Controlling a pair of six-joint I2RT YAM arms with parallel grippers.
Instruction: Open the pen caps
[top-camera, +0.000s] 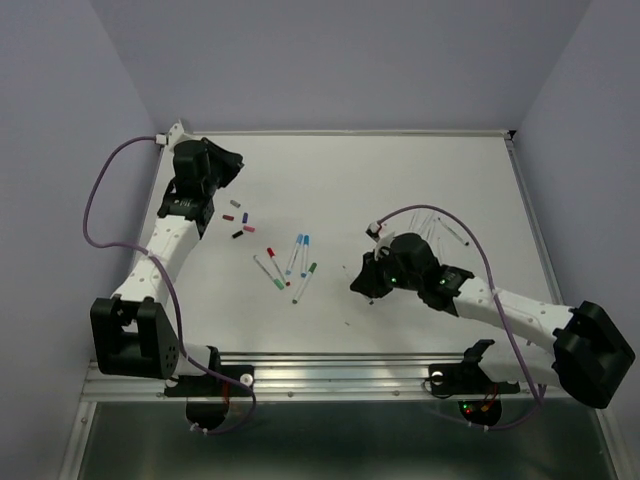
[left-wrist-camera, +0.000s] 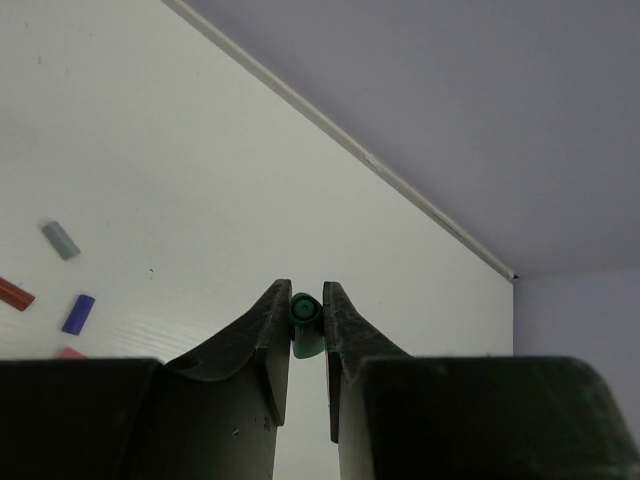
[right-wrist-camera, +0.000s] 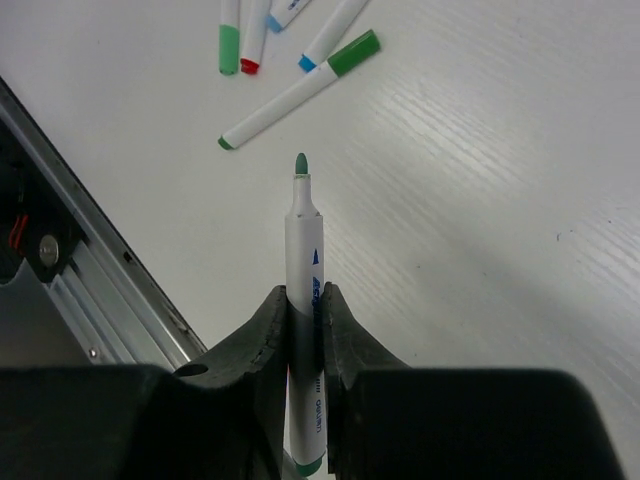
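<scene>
Over the far left of the tabletop (top-camera: 400, 170), a green cap (left-wrist-camera: 305, 318) is being pinched between the nearly closed jaws of the left claw (left-wrist-camera: 306, 298), with loose caps (top-camera: 238, 216) scattered on the surface near it. Further right, past a cluster of pens (top-camera: 290, 262), a white pen (right-wrist-camera: 300, 230) with its green tip bared is being clamped by the barrel in the closed right claw (right-wrist-camera: 303, 300).

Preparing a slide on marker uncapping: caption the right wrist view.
Right fingers clamp an uncapped green marker, more pens lying on the white table beyond.
</scene>
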